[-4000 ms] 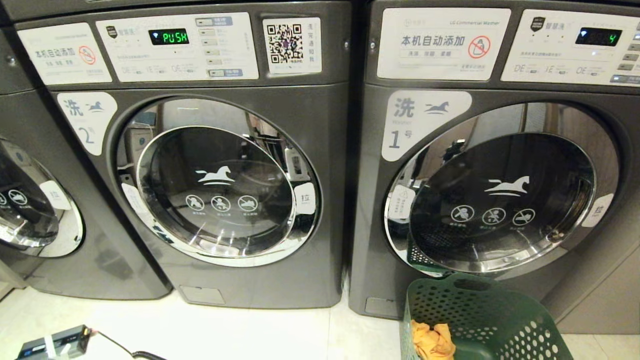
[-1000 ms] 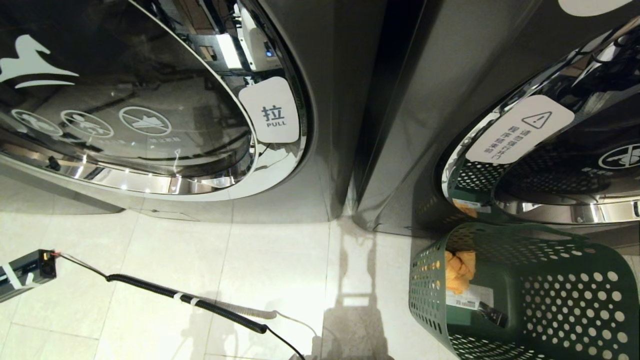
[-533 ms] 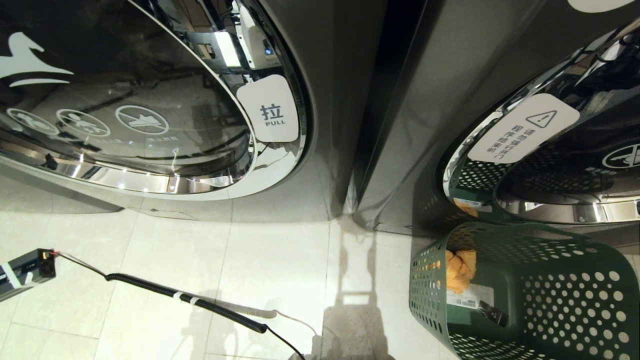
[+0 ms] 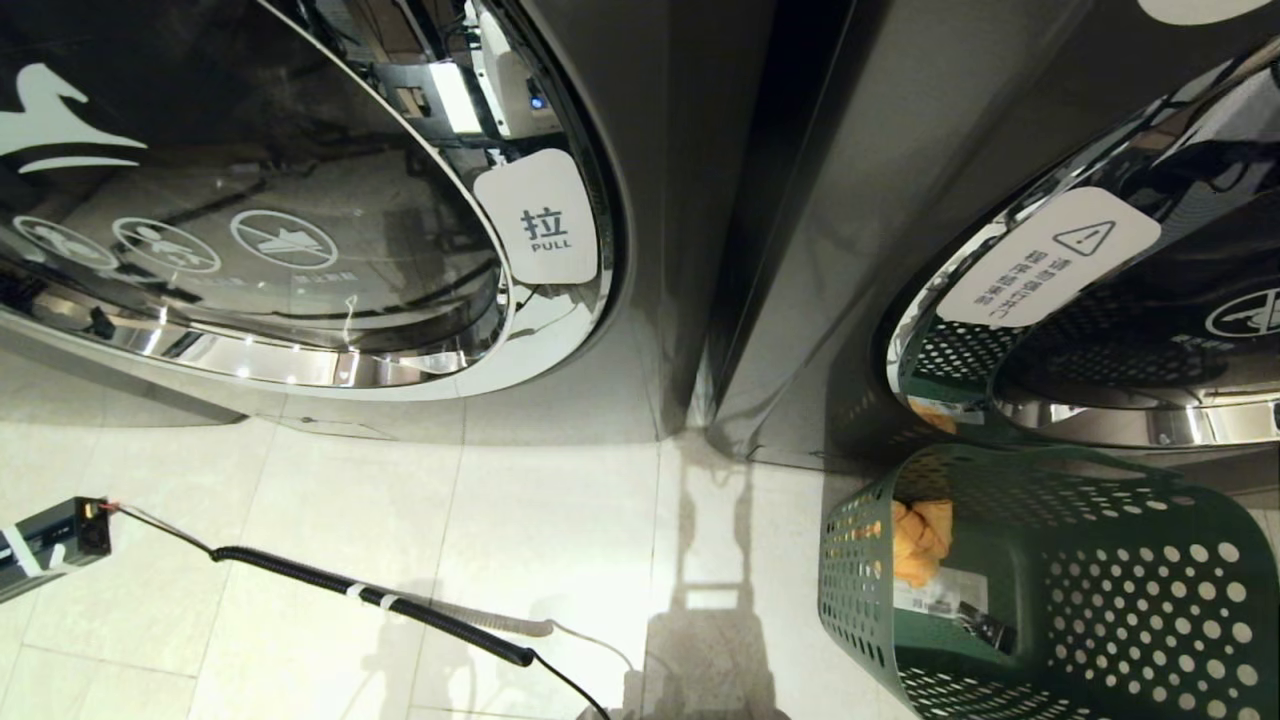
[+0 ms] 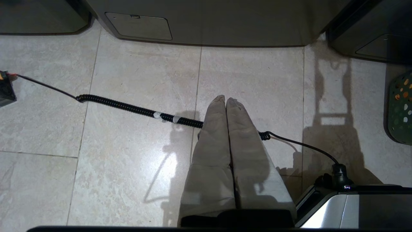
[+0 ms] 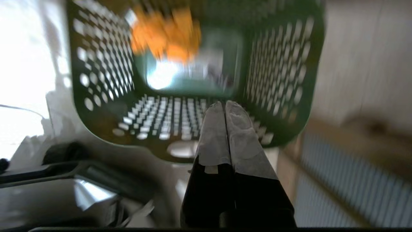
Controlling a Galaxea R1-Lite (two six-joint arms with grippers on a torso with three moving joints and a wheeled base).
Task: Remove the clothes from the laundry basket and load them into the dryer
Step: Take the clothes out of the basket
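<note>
Two pincers, both pressed together and empty: the right pincer (image 6: 225, 104) aims into the laundry basket (image 6: 106, 106) toward the orange garment (image 6: 164, 35); the left pincer (image 5: 225, 99) hangs parked above the floor (image 5: 112, 154).

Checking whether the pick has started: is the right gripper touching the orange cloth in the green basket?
Apart. The right wrist view shows the right gripper near the green perforated basket's rim, the orange cloth far inside.
</note>
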